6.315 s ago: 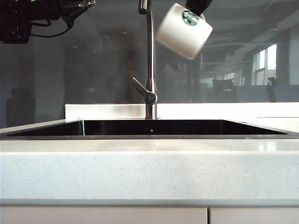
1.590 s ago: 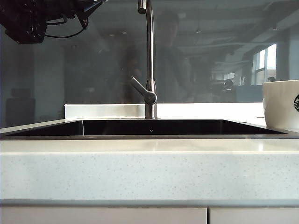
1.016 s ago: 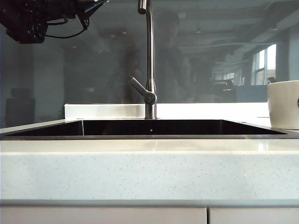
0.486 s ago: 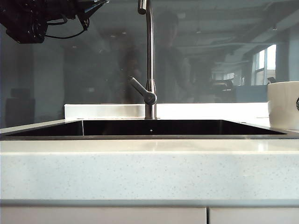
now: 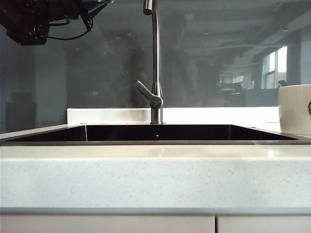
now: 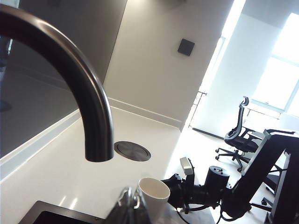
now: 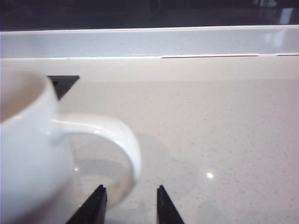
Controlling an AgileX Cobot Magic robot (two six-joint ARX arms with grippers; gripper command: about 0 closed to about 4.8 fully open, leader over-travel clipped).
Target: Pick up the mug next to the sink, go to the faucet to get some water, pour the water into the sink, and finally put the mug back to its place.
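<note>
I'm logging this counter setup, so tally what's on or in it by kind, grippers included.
Mugs: 1, the mug, upright on the counter right of the sink.
Sinks: 1, the sink.
Faucets: 1, the faucet.
Grippers: 2, left gripper shut above the sink; right gripper open by the mug handle.
Total: 5

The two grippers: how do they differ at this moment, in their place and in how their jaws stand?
1. The left gripper is raised beside the curved top of the faucet, above the sink; the right gripper is low over the counter.
2. The left gripper is shut; the right gripper is open, its fingertips just short of the handle of the mug.
Both hold nothing.
</note>
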